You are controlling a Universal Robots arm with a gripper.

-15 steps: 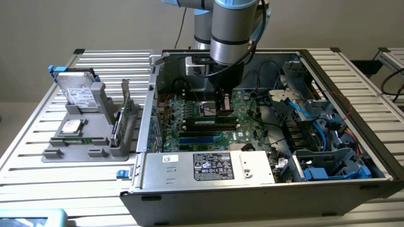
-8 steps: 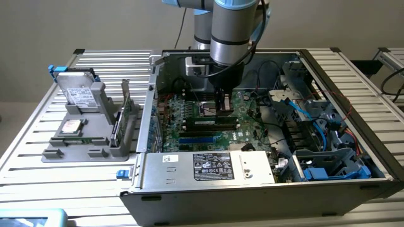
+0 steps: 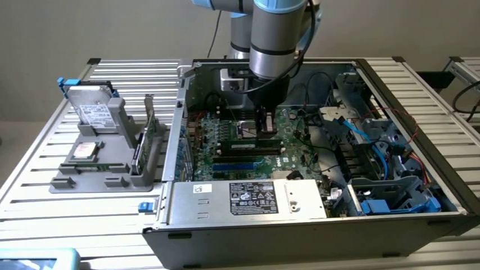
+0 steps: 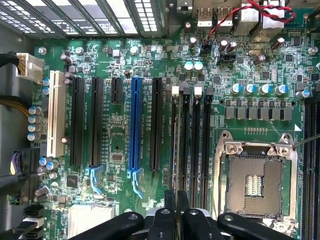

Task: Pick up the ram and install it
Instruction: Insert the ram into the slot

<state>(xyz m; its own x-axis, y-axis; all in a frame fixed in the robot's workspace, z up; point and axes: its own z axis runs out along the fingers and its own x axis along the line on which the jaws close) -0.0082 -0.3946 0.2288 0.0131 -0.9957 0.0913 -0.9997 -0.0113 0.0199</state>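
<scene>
Table (image 3: 45, 185) carrying open PC case (image 3: 300, 239), which is taking up the middle and the exterior view's right side. Grey parts holder (image 3: 90, 180) sitting near the table edge on the exterior view's left. Arm (image 3: 277, 39) reaching down into the case near its back wall, over the motherboard (image 4: 115, 130). Gripper (image 4: 176, 200) nearly closed, fingers (image 4: 169, 215) pinching the ram (image 4: 175, 150) edge-on. Ram lying in line with the outermost memory slot, on the blue slot (image 4: 134, 125) side. Can't tell if it's seating.
</scene>
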